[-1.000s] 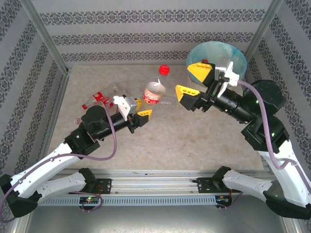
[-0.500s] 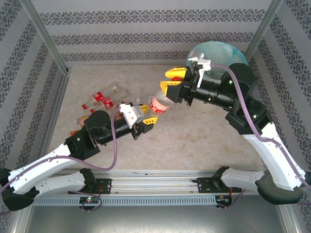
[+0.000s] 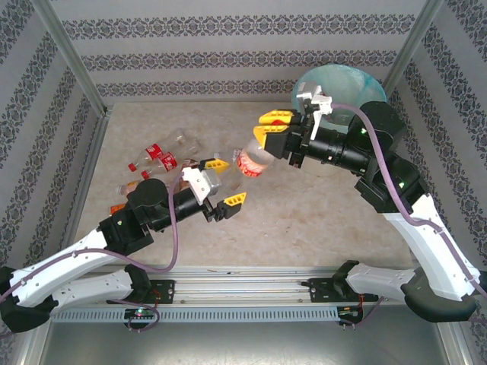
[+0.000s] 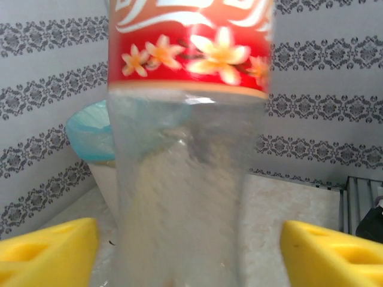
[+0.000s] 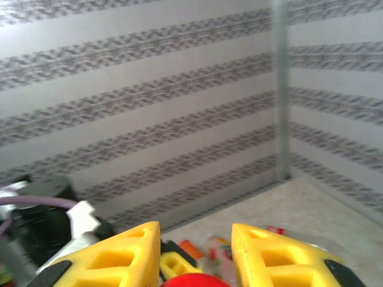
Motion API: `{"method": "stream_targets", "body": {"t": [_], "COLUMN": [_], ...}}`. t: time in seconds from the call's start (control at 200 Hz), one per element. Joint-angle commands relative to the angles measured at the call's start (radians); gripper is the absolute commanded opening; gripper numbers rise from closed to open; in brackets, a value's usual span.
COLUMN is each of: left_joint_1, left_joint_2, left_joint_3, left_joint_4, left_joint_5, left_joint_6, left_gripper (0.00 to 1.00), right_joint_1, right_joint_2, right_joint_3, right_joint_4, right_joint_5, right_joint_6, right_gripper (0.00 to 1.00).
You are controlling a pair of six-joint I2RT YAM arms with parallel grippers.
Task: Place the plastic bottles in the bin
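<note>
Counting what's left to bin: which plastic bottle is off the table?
The clear plastic bottle with the red flowered label, gripped at its red cap by the right gripper; the other bottles lie heaped on the beige table, left side.

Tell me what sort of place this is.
Probably a robot test cell: wallpapered panels in a metal frame enclose a tabletop, with a left arm and right arm bolted to a rail.

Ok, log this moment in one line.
left gripper: open, off bottle | right gripper: shut on bottle | bottle: not in bin | other bottles: on table
</note>
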State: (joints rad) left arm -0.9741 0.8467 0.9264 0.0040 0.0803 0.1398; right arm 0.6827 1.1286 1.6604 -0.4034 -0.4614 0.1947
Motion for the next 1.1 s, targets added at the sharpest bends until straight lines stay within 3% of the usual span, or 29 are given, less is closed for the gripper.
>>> {"method": "stream_targets", "body": {"t": [0.0,0.065,0.22,0.535,0.769,1.094], "left_joint_1": [-0.005,-0.005,-0.004,-0.004,-0.006,-0.006], "left_joint_2": [-0.034,-0.035,-0.034,-0.013,-0.010,-0.019], "left_joint_3": [-0.020,-0.027,-0.047,-0.053,-0.042,-0.067], "left_joint_4": [0.072,0.073,0.083,0.056,0.000,-0.002], "left_joint_5": [-0.050,-0.069,-0.093,-0.116,-0.110,-0.106], "left_joint_6": [0.012,0.011,-0.006,-0.040,-0.047,-0.080], "left_gripper": [0.87,0.93,0.95,0.96,0.96,0.95], "right_joint_1": [-0.008,-0.016,-0.088,-0.372,-0.594,-0.697], "right_joint_2": [-0.047,-0.049,-0.008,0.238,0.378,0.448], "right_joint_3": [0.019,0.039,0.118,0.320,0.306,0.100], "right_joint_4": [0.009,0.000,-0.011,-0.030,-0.057,0.003], "right_joint_5": [0.236,0.343,0.539,0.715,0.661,0.571], "right_joint_6": [-0.089,-0.146,-0.292,-0.451,-0.387,-0.354], "right_gripper": [0.00,0.00,0.00,0.00,0.00,0.00]}}
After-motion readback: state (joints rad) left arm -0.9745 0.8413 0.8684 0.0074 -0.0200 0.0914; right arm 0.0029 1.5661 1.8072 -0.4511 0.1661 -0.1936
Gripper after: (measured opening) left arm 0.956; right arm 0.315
